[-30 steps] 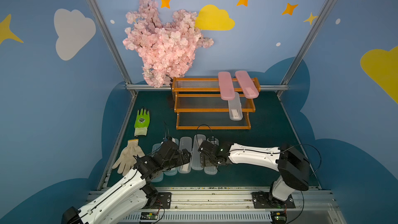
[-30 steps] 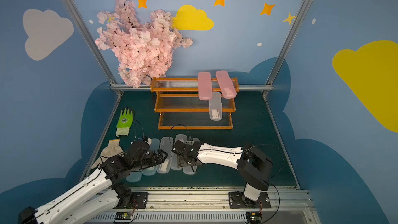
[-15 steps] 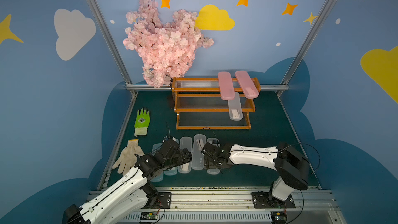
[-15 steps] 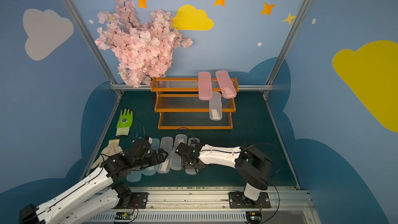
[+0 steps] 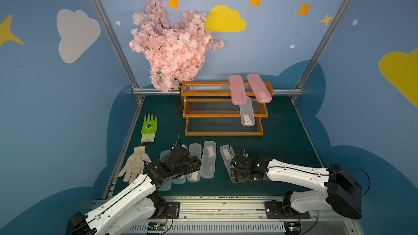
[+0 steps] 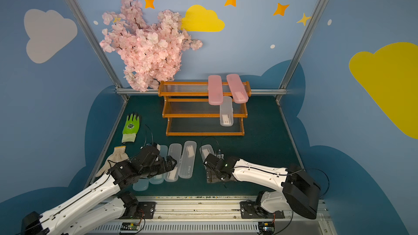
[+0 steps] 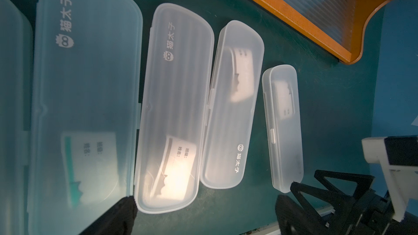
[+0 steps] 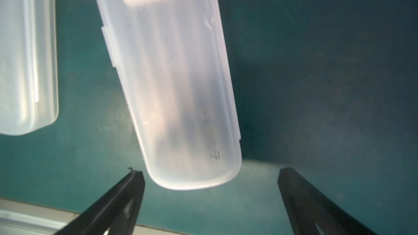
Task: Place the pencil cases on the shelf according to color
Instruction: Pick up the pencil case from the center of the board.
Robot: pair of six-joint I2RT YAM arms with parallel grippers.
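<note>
Right claw (image 8: 209,172) is wide open and holds nothing. Its two black fingers (image 8: 126,191) sit one on each side of the round near end of a clear pencil case (image 8: 176,100), and they do not touch it. The metal rail (image 8: 34,219) at the near edge of the green mat (image 8: 316,87) is just behind the fingers. A strip of mat shows between this case and the next clear case (image 8: 24,64). The right arm (image 5: 294,175) stretches low from its base by the rail toward the middle.

Left claw (image 7: 205,202) looks wide open too and holds nothing. It hangs over the near ends of the row of cases. The left arm (image 5: 126,197) slants in from the near left corner and hides part of the blue cases (image 7: 86,87).

Far back, the shelf (image 5: 224,115) has two pink cases (image 5: 237,90) on top. One whitish case (image 5: 247,114) lies on the middle step and pokes past its front edge.
</note>
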